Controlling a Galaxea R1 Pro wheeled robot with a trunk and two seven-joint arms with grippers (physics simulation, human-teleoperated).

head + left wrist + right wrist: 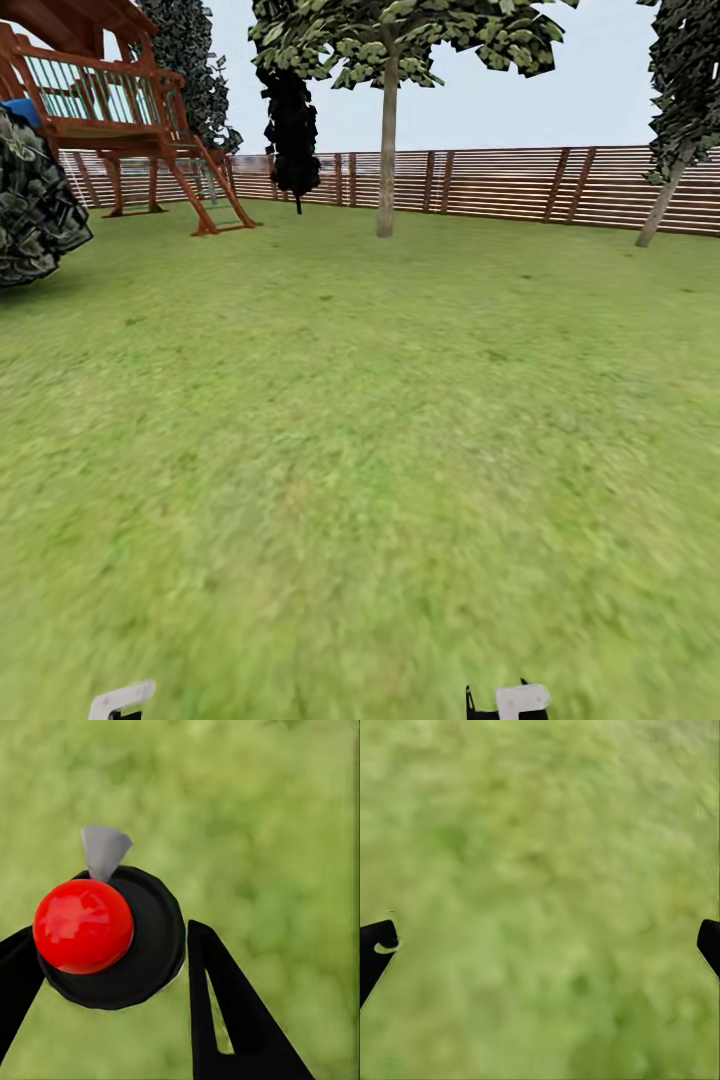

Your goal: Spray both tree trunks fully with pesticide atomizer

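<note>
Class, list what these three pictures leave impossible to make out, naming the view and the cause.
- Left wrist view: the red-topped black object hides its own body, so what it is, and whether the left gripper clamps it, stay unclear.
- Right wrist view: the right gripper is cut off by the side edges and the grass is blurred.
- Head view: the tree has its crown cut by the top edge.

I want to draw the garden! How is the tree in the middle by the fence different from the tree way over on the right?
The middle tree has a straight, upright trunk, while the right tree leans. The middle tree's leaves are light green and blocky; the right tree's are much darker. The middle tree shows only the lower part of its crown; the right tree is cut off by the picture's edge. Both stand on the lawn before the wooden fence.
</note>
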